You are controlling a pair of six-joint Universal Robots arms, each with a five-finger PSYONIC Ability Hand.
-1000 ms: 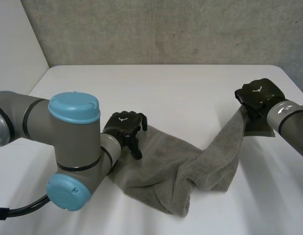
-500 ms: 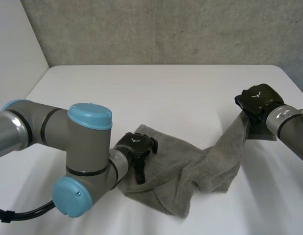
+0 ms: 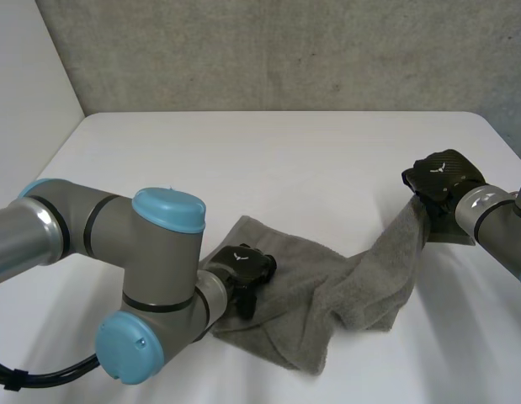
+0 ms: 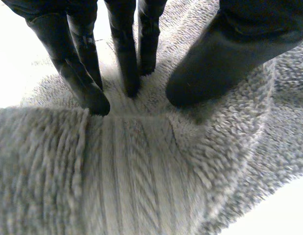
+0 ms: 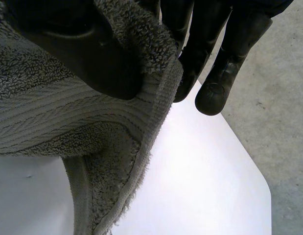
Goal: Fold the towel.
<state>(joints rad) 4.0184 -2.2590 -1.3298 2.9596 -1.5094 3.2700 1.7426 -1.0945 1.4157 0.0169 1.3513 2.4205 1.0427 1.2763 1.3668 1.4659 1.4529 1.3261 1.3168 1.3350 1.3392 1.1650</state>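
A grey towel (image 3: 327, 286) lies rumpled on the white table (image 3: 285, 160), its right end drawn up off the surface. My left hand (image 3: 241, 269) sits on the towel's left part near its front edge. In the left wrist view its fingers (image 4: 85, 78) and thumb (image 4: 215, 63) dig into the towel (image 4: 141, 171) beside a ribbed band and draw cloth between them. My right hand (image 3: 441, 175) holds the towel's right corner lifted above the table. In the right wrist view the thumb (image 5: 92, 63) pins the towel's hem (image 5: 53, 112) against the fingers.
The table's right edge runs just beyond my right hand, and in the right wrist view its corner (image 5: 259, 186) meets the concrete floor (image 5: 283, 98). A grey wall (image 3: 285, 50) stands behind the table. My left arm's elbow (image 3: 159, 278) hangs over the front left.
My left hand has slid toward the front and onto the towel, and its fingers have closed down on the cloth. The right hand has barely moved and keeps its corner.
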